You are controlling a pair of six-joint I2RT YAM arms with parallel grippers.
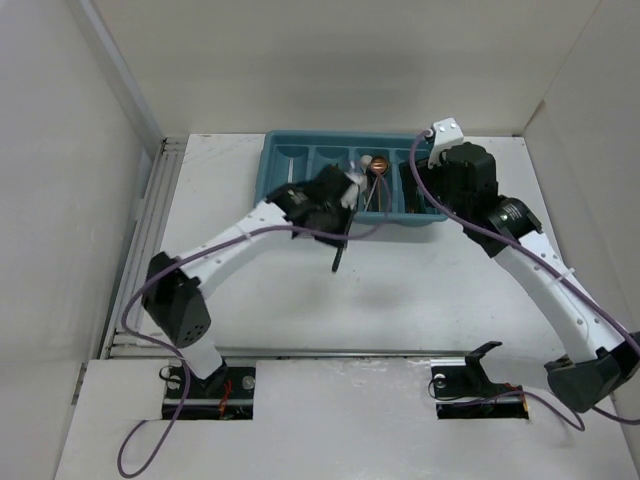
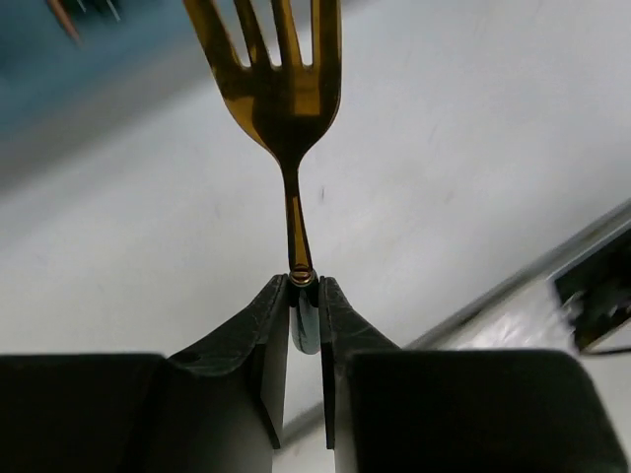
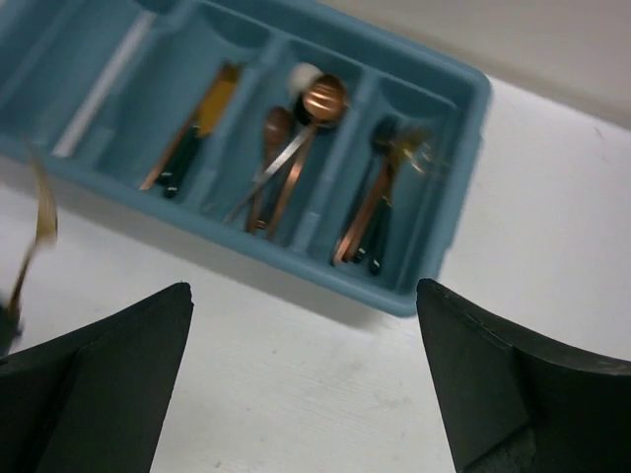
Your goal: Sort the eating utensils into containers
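My left gripper [image 2: 304, 288] is shut on a gold fork [image 2: 281, 89] with a dark handle, gripping it where the neck meets the handle, tines pointing away. In the top view this gripper [image 1: 345, 200] hangs over the front edge of the teal tray [image 1: 275, 150], and the fork [image 1: 340, 250] slants down over the table. My right gripper [image 3: 306, 325] is open and empty, over the tray's right end [image 3: 434, 305]. The compartments hold a white utensil [image 3: 104, 84], gold pieces with dark handles [image 3: 197, 118], copper spoons [image 3: 286, 148] and forks [image 3: 380, 197].
White walls close in the table on the left, back and right. A metal rail [image 1: 300, 352] runs along the near edge, just beyond the arm bases. The held fork also shows at the left edge of the right wrist view [image 3: 39, 222].
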